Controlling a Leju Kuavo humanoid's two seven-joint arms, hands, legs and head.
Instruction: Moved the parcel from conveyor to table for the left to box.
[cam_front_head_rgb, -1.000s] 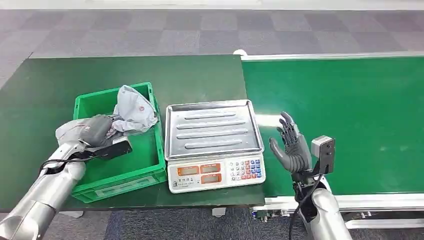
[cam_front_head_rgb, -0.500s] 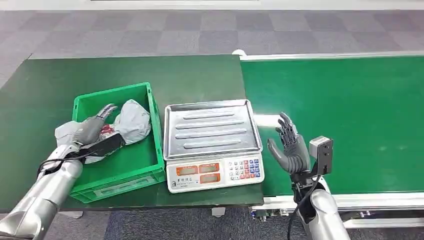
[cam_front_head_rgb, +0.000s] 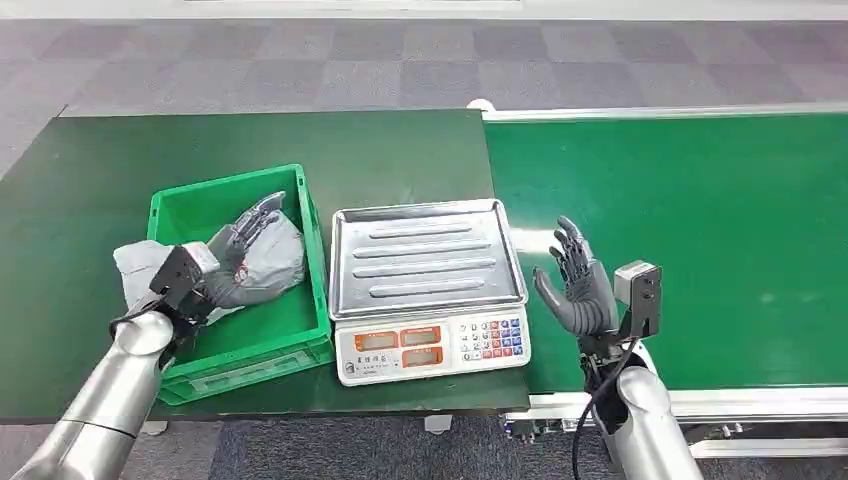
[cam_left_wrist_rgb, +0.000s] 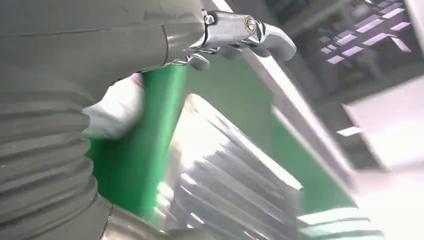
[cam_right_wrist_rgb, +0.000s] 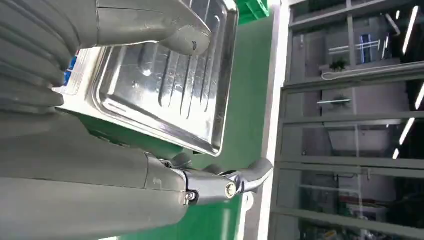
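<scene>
Grey parcel (cam_front_head_rgb: 255, 262) in green box (cam_front_head_rgb: 300, 200) left of scale (cam_front_head_rgb: 428, 288), left hand (cam_front_head_rgb: 240, 240) spread above parcel, released, right hand (cam_front_head_rgb: 578, 288) splayed, empty, right of scale over conveyor (cam_front_head_rgb: 700, 240).

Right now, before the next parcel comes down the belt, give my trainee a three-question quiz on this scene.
1. True or false: the grey parcel lies inside the green crate.
2. Multiple choice: what lies on the steel pan of the scale? A) a parcel B) nothing C) a crate
3. Fill in: the right hand is held up with fingers spread, between the scale and the ______.

Key
1. True. The left hand is over it with fingers apart.
2. B. The ribbed pan is bare.
3. Conveyor belt. The hand holds nothing.
</scene>
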